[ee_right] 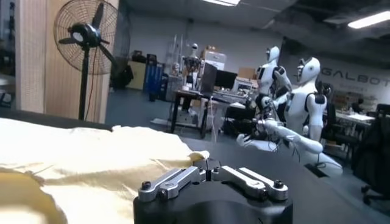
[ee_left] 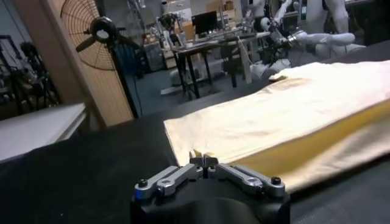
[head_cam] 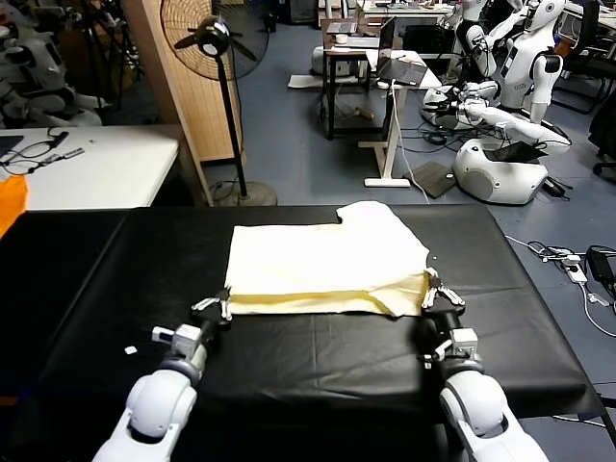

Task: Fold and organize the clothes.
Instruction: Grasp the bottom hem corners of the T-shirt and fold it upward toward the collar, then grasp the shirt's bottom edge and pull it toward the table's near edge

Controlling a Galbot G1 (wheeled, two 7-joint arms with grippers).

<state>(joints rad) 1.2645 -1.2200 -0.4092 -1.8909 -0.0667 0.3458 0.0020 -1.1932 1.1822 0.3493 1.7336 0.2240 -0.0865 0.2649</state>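
The clothes are one cream short-sleeved shirt [head_cam: 322,260] lying on the black table cover [head_cam: 318,361] with its near part held up off it, with a doubled yellowish band along its near edge. My left gripper [head_cam: 223,306] sits at the shirt's near left corner. In the left wrist view its tips [ee_left: 207,161] are shut, with a bit of the shirt [ee_left: 286,115] pinched and sticking up. My right gripper [head_cam: 430,291] is at the near right corner. Its tips [ee_right: 209,164] are shut on a small fold of the shirt [ee_right: 91,158]. Both grippers are raised over the table, holding the cloth up.
A white table [head_cam: 106,164] and an orange cloth [head_cam: 8,202] lie at the back left. A standing fan [head_cam: 214,38] is behind the table. Parked robots [head_cam: 500,144] and cables are on the floor to the right. A small white scrap [head_cam: 130,350] lies near my left arm.
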